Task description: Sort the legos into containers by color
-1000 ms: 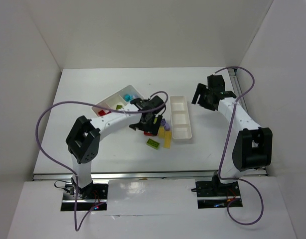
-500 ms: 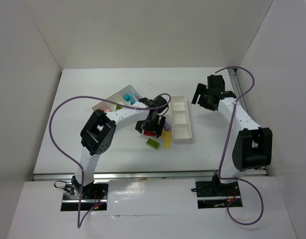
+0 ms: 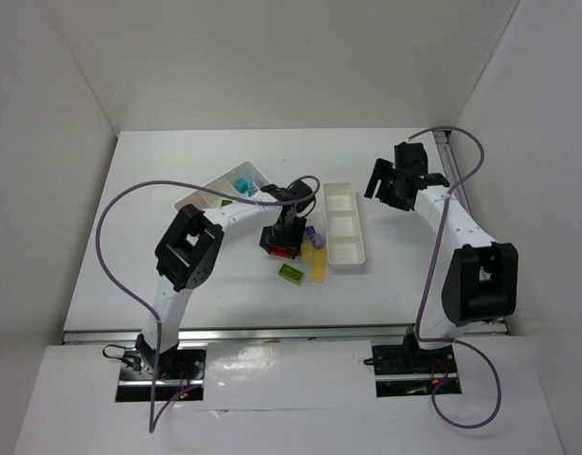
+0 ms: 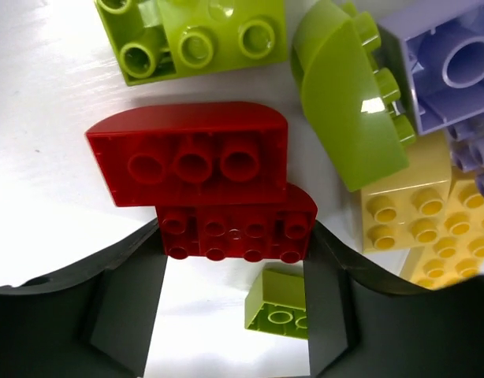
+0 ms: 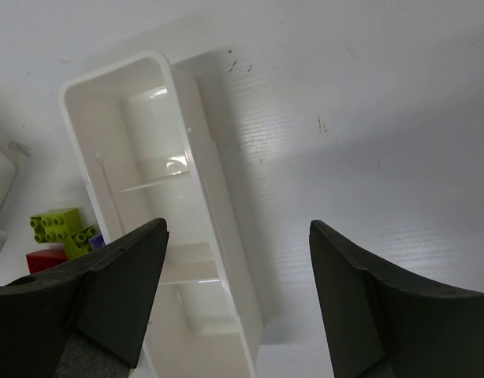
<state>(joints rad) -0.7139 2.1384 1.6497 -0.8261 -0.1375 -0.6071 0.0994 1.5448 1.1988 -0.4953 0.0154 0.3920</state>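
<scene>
Legos (image 3: 317, 261) sit heaped on the table (image 3: 225, 294) beside the narrow tray (image 3: 346, 227), left jaws clamping a studded red brick (image 4: 234, 228), right jaws spread empty: lift straight up, I'd say, sparing its neighbours.

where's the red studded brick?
Red studded brick: inside the left gripper in the left wrist view, next to the red curved piece, left of the narrow tray.

The left arm (image 3: 189, 258) has swung its elbow rightward and the left gripper (image 3: 281, 243) has come down onto the legos (image 3: 318, 262). Its jaws have narrowed onto the red studded brick (image 4: 234, 227).
</scene>
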